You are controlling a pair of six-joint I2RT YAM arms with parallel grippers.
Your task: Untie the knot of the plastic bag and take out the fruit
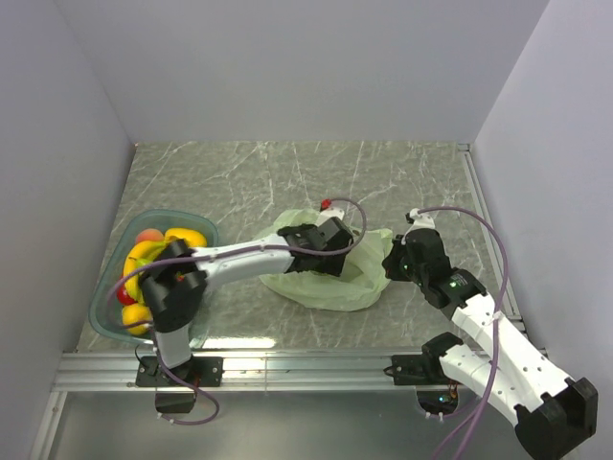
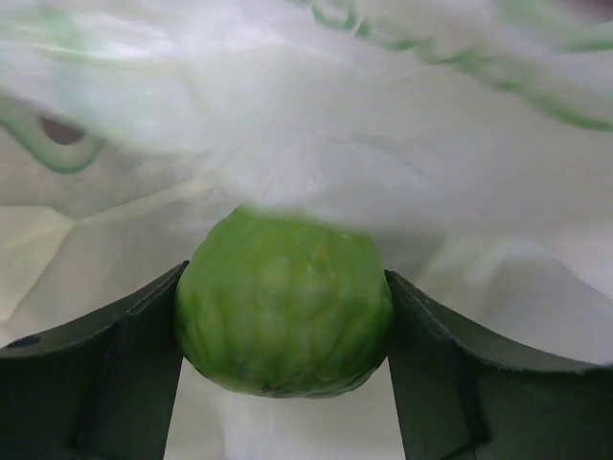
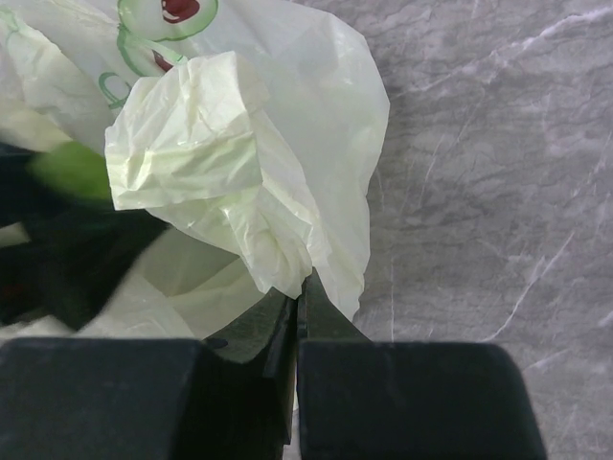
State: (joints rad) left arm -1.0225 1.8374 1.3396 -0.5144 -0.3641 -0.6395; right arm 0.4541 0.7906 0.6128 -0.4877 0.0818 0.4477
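Observation:
The pale-green plastic bag (image 1: 330, 286) lies crumpled mid-table with its mouth open; no knot shows. My left gripper (image 1: 329, 251) reaches into the bag. In the left wrist view the left gripper (image 2: 284, 280) is shut on a round green fruit (image 2: 284, 316), with bag film (image 2: 316, 125) all around it. My right gripper (image 1: 392, 261) is at the bag's right edge. In the right wrist view the right gripper (image 3: 302, 285) is shut on a bunched fold of the bag (image 3: 239, 163). The green fruit (image 3: 72, 171) shows there at the left, in the dark left gripper.
A teal transparent tray (image 1: 101, 309) stands at the left and holds yellow bananas (image 1: 153, 254), a red fruit (image 1: 125, 296) and orange-yellow fruit (image 1: 135, 317). White walls close in the grey marbled table (image 1: 287, 172) on three sides. A metal rail (image 1: 316, 369) runs along the near edge.

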